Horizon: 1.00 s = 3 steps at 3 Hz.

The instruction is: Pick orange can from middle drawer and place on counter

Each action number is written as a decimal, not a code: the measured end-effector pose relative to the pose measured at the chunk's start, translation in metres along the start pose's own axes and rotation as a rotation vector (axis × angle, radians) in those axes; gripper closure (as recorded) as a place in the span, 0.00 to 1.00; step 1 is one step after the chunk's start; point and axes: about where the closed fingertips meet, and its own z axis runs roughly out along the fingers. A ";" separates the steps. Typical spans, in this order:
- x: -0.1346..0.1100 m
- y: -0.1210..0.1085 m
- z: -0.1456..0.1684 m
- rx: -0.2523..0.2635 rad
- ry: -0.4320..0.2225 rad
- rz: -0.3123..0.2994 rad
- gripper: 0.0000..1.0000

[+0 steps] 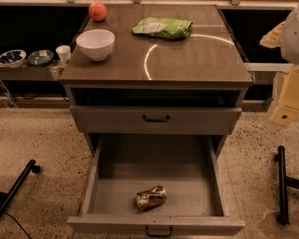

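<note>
A: What is near the white bowl [95, 44]?
B: A red-orange fruit [97, 11] behind it, a green bag [162, 28] at its right.
A: And at the left?
B: Two dark dishes [12, 58] [40, 57], one white cup [63, 54]. The gripper [288, 106] hangs far right.

The gripper [289, 102], at the right edge, is partly cut off.

No legible txt; print on orange can [151, 197], green bag [162, 28] unreadable. Gripper [288, 108] far right, beside counter [189, 59].
</note>
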 end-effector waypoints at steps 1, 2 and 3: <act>0.000 0.000 0.000 0.000 0.000 0.000 0.00; 0.005 0.022 0.037 -0.055 0.005 -0.049 0.00; 0.004 0.022 0.036 -0.053 0.004 -0.049 0.00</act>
